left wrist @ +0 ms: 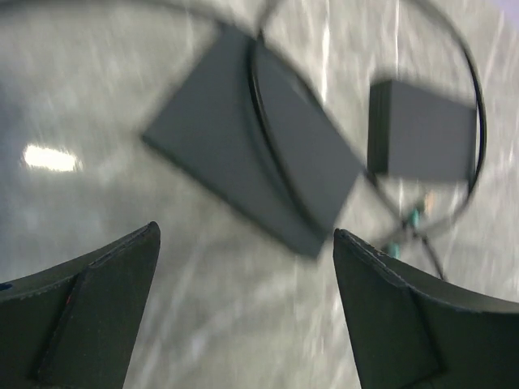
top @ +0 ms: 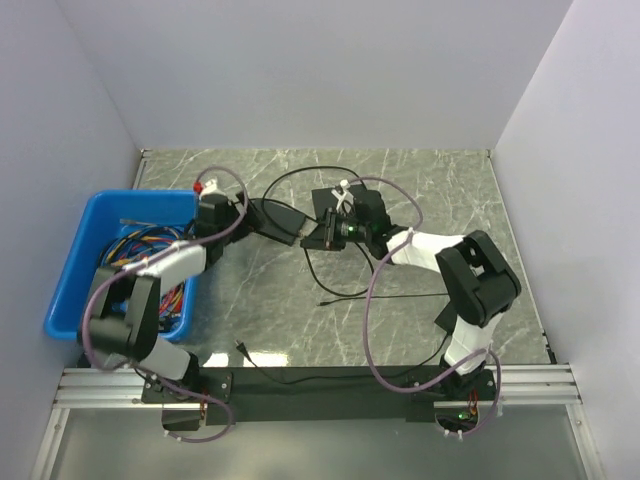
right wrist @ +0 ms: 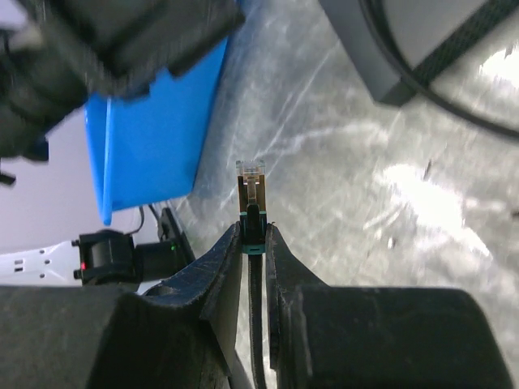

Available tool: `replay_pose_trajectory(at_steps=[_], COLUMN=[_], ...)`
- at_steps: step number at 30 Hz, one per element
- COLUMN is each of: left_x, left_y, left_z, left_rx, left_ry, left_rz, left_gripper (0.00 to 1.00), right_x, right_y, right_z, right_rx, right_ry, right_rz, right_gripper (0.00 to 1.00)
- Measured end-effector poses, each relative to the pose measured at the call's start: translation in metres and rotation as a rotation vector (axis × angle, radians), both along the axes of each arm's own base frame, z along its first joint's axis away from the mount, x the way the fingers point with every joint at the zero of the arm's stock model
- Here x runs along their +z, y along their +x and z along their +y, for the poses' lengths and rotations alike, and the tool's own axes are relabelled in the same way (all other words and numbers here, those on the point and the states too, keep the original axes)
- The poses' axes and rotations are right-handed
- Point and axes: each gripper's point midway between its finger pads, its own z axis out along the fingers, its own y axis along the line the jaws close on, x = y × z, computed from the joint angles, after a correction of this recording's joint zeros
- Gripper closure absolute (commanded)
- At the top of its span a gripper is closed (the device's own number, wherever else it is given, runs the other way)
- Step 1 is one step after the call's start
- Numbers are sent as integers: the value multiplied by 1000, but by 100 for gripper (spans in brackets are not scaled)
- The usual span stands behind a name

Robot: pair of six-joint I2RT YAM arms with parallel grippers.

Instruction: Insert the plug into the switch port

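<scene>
While the right gripper (right wrist: pixel 254 237) pinches the plug (right wrist: pixel 251 188) by its teal boot, jaws nearly closed on it, the left gripper (left wrist: pixel 246 235) hangs with jaws wide and empty over the flat black slab (left wrist: pixel 235 162). A black cable (left wrist: pixel 269 121) curves across that slab. Just beyond it sits the switch box (left wrist: pixel 422 130); the blur hides its ports. From the right wrist, the blue bin (right wrist: pixel 154 138) lies ahead on one side, the slab's corner on the other, and the left arm's blurred bulk looms above. The plug's long axis runs in line with the fingers (right wrist: pixel 223 259), clear tip leading, aimed over the bare marble table (right wrist: pixel 340 186) between bin and slab.
</scene>
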Motion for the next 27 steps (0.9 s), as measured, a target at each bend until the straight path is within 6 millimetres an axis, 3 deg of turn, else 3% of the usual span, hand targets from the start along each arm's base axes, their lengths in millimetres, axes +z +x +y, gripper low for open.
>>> replay_pose_trajectory(at_steps=[8, 16, 21, 23, 27], left_x=[20, -12, -21, -21, -17], left_y=[90, 155, 180, 181, 181], left_z=[24, 18, 3, -2, -11], left_rx=[70, 52, -5, -30, -74], left_ry=[-13, -24, -65, -80, -105], left_rz=[-82, -47, -52, -54, -67], left_gripper=[13, 26, 37, 43, 45], right_x=[-3, -14, -17, -17, -19], right_y=[19, 20, 22, 24, 26], right_z=[10, 10, 7, 5, 2], right_rx=[-3, -3, -5, -9, -16], right_ry=[4, -17, -26, -27, -29], right_rz=[-14, -9, -9, -10, -9], right_gripper=[100, 100, 100, 100, 100])
